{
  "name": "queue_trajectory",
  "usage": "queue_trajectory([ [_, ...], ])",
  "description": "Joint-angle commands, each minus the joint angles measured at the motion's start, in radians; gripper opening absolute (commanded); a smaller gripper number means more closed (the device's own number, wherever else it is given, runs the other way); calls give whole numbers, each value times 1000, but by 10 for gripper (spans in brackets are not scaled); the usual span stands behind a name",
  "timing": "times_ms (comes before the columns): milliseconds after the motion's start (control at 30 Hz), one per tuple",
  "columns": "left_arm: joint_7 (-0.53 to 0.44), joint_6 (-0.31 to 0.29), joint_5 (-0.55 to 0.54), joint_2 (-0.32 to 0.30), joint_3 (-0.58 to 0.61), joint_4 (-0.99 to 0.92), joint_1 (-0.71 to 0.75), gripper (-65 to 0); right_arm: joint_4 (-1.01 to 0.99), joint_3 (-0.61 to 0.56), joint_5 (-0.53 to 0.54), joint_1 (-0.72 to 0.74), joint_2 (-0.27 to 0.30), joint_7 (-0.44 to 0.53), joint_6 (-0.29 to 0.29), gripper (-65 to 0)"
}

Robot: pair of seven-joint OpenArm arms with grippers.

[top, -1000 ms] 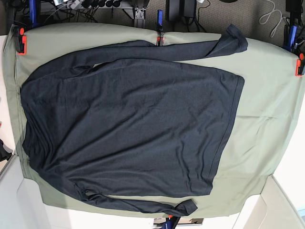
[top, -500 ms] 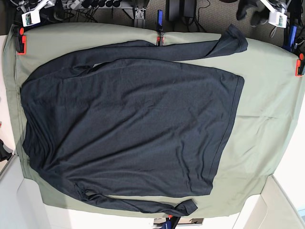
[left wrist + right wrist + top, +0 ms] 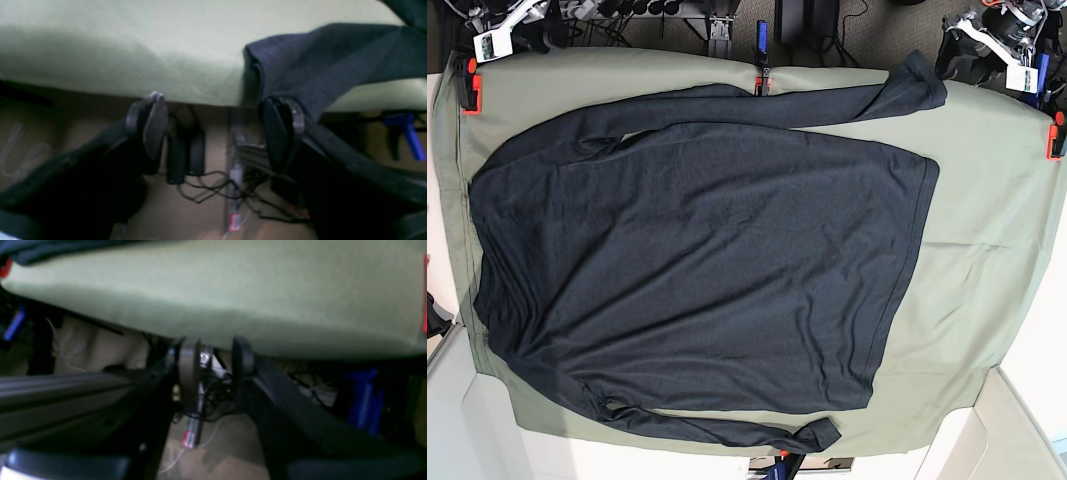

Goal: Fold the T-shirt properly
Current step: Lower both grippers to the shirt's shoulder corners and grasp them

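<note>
The T-shirt (image 3: 697,270) is dark charcoal with long sleeves and lies spread flat on the olive-green cloth sheet (image 3: 987,230). One sleeve runs along the far edge to a cuff (image 3: 917,85); the other sleeve (image 3: 727,430) lies along the near edge. My left gripper (image 3: 955,55) hovers open at the far right corner. In the left wrist view it (image 3: 215,128) is open just off the table edge, with the cuff (image 3: 300,63) close to one finger. My right gripper (image 3: 537,30) is at the far left corner. In the right wrist view it (image 3: 216,368) is open and empty.
Orange clamps (image 3: 469,85) (image 3: 1056,135) and blue clamps (image 3: 763,55) (image 3: 784,465) pin the sheet to the table edges. Cables and equipment lie on the floor beyond the far edge (image 3: 217,186). A white surface (image 3: 1037,350) borders the sheet on the right.
Both arms have come into the base view at the far corners and moved further in. The shirt has not moved.
</note>
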Motion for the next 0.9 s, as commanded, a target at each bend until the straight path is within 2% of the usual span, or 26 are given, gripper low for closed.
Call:
queue_trajectory([
  [0,-6,-13,-43,-13,-7,11,10,-178,14,5,8,-9,8,15,5,-480],
  [400,-6,-13,-60,-10,115,11,-10,-178,13,5,9,-9,8,16,4,-480],
  [600,42,-13,-61,3,117,11,-58,-185,13,5,9,-9,8,16,4,-480],
  [633,40,-13,-61,3,117,11,-57,-211,13,5,9,-9,8,16,4,-480],
  [667,40,-13,-61,3,117,11,-57,-268,13,5,9,-9,8,16,4,-480],
  [700,40,-13,-61,3,117,11,-57,-355,13,5,9,-9,8,16,4,-480],
  [767,42,-13,-57,3,117,11,-54,-569,13,5,9,-9,8,16,4,-480],
  [800,43,-13,-55,3,117,11,-51,-650,13,5,9,-9,8,16,4,-480],
  [867,67,-13,-54,2,117,11,-49,-650,13,5,9,-9,8,16,4,-480],
])
